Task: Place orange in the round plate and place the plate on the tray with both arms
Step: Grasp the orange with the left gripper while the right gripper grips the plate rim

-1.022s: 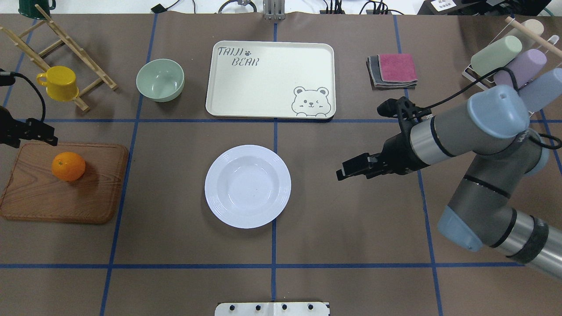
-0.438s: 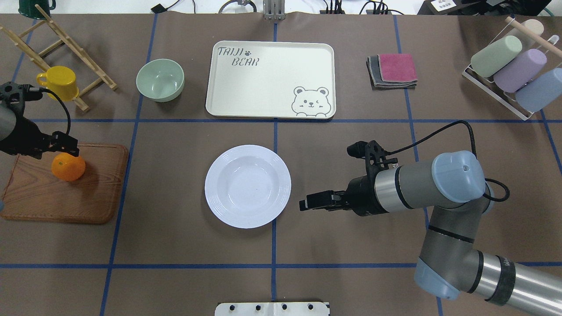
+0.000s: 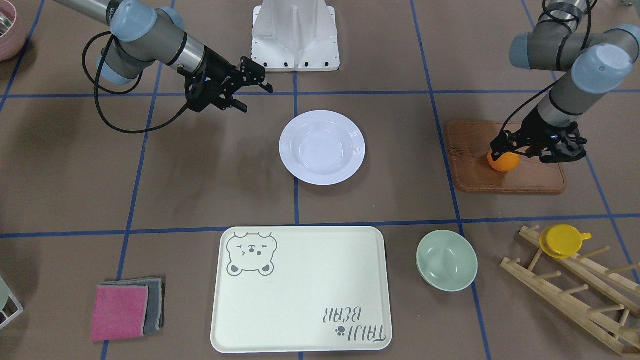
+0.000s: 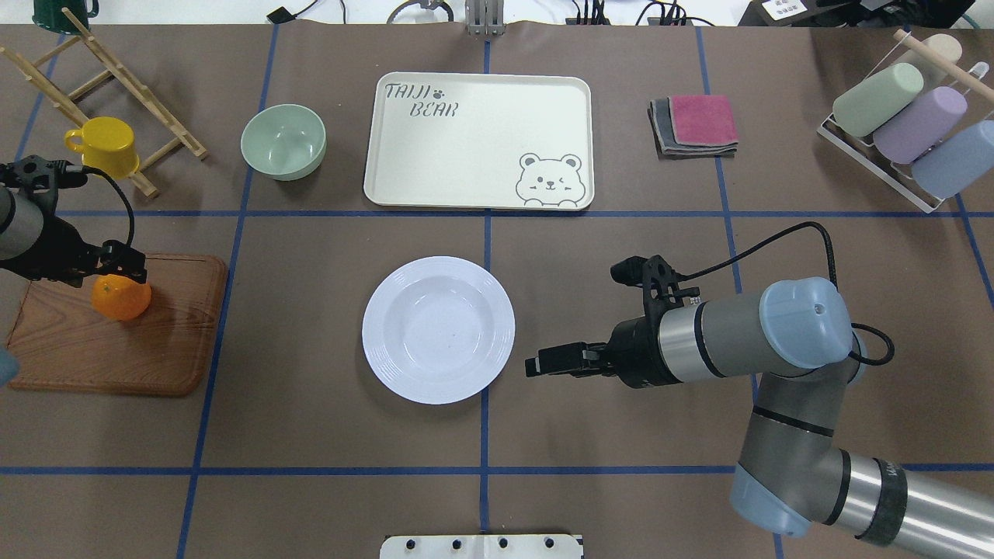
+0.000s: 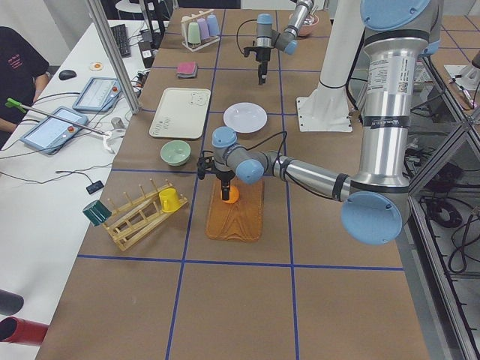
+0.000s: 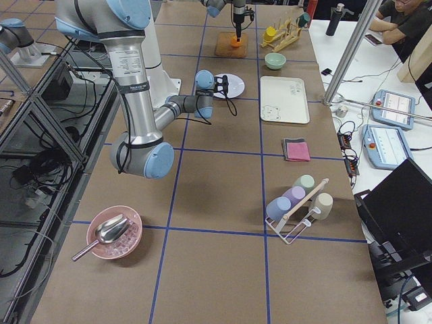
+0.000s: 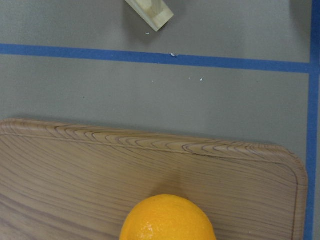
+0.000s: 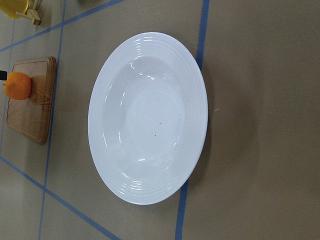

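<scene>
Mint bowl [image 4: 283, 141], yellow cup [image 4: 105, 146] on wooden rack [image 4: 136, 83], folded cloths [image 4: 695, 124]

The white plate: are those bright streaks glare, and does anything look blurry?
Right wrist view: glare streaks the round plate, with a soft shadow on its right. Overhead view: far weaker glints. Left wrist view: the orange is cut off by the frame and slightly soft.

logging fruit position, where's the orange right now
In the overhead view the orange sits on the wooden board at the table's left edge, just beneath the left gripper, well left of the round plate.
</scene>
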You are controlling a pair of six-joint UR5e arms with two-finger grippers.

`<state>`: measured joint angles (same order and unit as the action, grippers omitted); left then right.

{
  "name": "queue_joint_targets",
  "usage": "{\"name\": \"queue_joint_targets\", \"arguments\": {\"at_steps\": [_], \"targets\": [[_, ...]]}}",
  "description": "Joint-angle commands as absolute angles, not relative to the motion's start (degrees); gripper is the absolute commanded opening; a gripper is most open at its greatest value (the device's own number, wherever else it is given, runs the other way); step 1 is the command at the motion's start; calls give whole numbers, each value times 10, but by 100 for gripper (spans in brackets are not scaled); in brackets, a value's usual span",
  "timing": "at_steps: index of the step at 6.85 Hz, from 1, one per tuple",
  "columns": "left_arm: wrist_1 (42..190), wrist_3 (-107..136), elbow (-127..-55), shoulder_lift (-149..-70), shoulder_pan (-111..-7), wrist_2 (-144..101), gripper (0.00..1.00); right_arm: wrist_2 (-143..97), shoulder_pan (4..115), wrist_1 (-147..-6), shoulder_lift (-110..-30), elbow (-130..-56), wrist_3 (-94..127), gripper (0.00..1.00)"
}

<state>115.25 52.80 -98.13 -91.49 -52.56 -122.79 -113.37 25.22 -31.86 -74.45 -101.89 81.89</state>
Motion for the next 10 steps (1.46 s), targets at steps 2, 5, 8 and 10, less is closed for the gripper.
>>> {"name": "queue_joint_targets", "arguments": {"at_steps": [2, 5, 8, 10], "targets": [[1201, 563, -945, -930, -512, -1227, 98, -1131, 251, -318, -743, -1020, 819, 100], [1201, 560, -945, -924, -511, -1226, 82, -1131, 250, -318, -743, -1019, 818, 100], [1200, 562, -952, -924, -510, -1226, 61, -1119, 250, -317, -741, -1017, 817, 100], [1183, 568, -976, -941, -511, -1231, 61, -1086, 250, -256, -721, -982, 869, 100]]}}
